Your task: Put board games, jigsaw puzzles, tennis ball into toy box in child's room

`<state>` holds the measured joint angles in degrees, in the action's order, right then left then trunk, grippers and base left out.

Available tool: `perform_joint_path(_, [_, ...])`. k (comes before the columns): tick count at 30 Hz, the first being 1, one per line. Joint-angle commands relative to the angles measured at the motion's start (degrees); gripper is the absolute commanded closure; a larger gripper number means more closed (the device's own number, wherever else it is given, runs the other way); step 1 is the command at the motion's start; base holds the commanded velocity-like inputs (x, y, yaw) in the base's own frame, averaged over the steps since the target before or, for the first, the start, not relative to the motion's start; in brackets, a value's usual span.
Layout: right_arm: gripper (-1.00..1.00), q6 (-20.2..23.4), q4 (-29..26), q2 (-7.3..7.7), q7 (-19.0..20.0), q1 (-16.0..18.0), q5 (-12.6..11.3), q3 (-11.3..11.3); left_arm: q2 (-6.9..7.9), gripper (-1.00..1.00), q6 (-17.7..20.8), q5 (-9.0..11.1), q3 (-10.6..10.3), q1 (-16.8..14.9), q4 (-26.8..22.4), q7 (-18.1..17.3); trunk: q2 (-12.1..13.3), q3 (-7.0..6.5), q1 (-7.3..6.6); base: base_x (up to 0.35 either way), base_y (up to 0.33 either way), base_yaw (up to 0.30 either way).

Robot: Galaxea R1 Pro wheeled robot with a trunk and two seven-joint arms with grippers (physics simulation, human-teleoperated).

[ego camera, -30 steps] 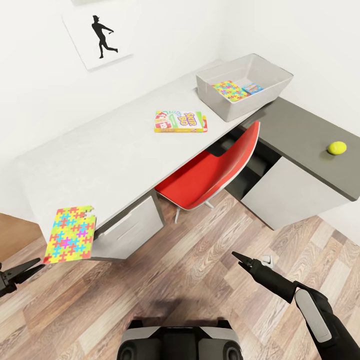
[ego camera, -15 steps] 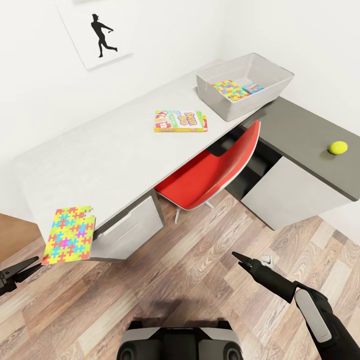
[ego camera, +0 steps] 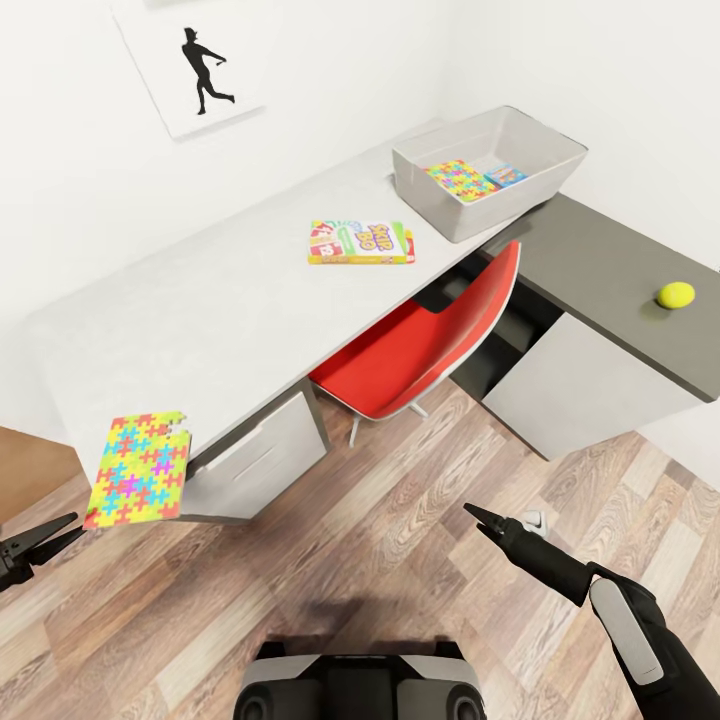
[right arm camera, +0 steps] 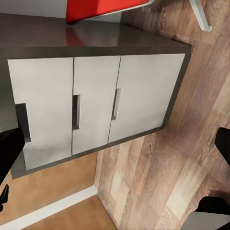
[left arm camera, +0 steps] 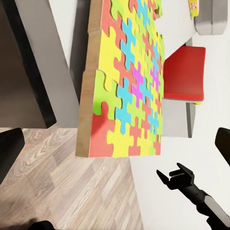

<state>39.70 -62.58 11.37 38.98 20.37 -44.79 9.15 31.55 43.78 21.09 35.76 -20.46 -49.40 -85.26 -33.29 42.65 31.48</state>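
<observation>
A jigsaw puzzle (ego camera: 137,470) (left arm camera: 129,91) lies on the near-left corner of the white table (ego camera: 230,300), overhanging its edge. My left gripper (ego camera: 72,528) hovers low beside it, open, its fingers (left arm camera: 9,148) spread wide and holding nothing. The Skip-Bo board game (ego camera: 362,243) rests mid-table. The grey toy box (ego camera: 445,215) at the far end holds a second jigsaw puzzle (ego camera: 460,180) and a small colourful box (ego camera: 505,176). The tennis ball (ego camera: 675,294) sits on the lower dark-grey section. My right gripper (ego camera: 472,514) hangs open over the floor, fingers (right arm camera: 9,148) apart and nothing between them.
A red chair (ego camera: 420,345) is tucked under the desk between two white drawer units (ego camera: 255,460) (right arm camera: 91,105). A silhouette picture (ego camera: 195,70) hangs on the white wall. Wood-plank floor (ego camera: 400,560) lies open between me and the desk.
The view has shifted very slightly. The objects and both grippers stay where they were.
</observation>
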Motion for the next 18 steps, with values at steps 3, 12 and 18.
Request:
perform_joint_path(3, [-1.0, 0.4, 0.0, 0.03, 0.0, 0.0, -0.2, 0.1, 0.01, -1.0, 0.7, 0.0, 0.0, 0.0, 0.0, -0.2, -0.1, 0.05, 0.01, -0.082, -0.068, 0.0])
perform_joint_path(12, [-1.0, 0.4, 0.0, 0.02, 0.0, 0.0, -0.2, 0.1, 0.01, -1.0, 1.0, -0.1, 0.0, 0.0, 0.0, -0.2, -0.1, 0.05, 0.01, -0.094, -0.107, 0.0])
perform_joint_path(18, [-1.0, 0.4, 0.0, 0.02, 0.0, 0.0, -0.2, 0.1, 0.01, -1.0, 1.0, -0.1, 0.0, 0.0, 0.0, -0.2, -0.1, 0.05, 0.01, -0.02, -0.025, 0.0])
